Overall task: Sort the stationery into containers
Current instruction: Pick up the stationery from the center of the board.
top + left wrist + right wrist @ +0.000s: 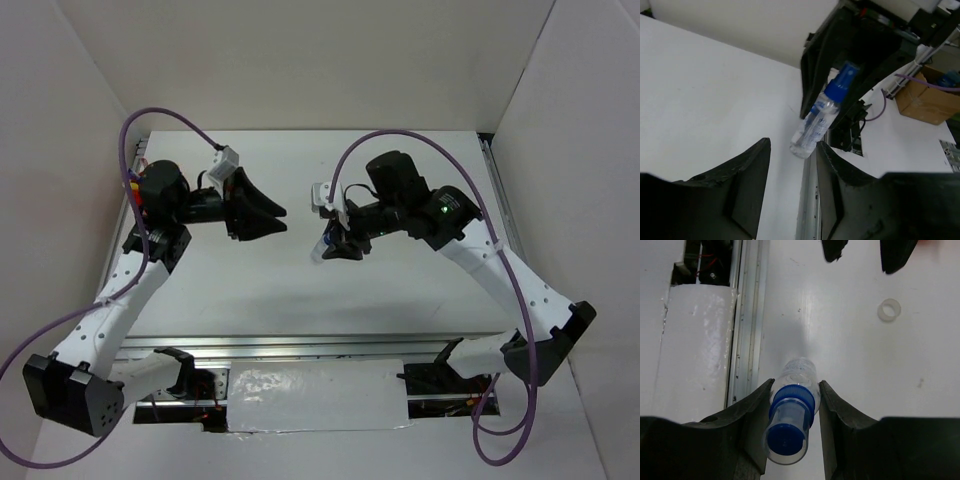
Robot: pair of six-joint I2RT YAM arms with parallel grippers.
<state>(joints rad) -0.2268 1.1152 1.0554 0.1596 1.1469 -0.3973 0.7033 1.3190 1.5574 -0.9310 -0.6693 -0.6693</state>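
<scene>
My right gripper (336,248) is shut on the tiny clear bottle (325,247) with the blue cap and holds it in the air above the table's middle. In the right wrist view the bottle (792,402) sits between the fingers (837,410), gripped at the blue collar, cap toward the camera. My left gripper (278,218) is open and empty, pointing at the bottle from the left. In the left wrist view the bottle (817,120) hangs just beyond the left fingertips (822,150). A white tape ring (888,309) lies on the table. The pens, markers and orange-red cup are mostly hidden behind my left arm.
White walls enclose the table on the left, back and right. A white padded block (315,395) and a metal rail (330,345) lie along the near edge between the arm bases. A cardboard box (927,102) stands off the table.
</scene>
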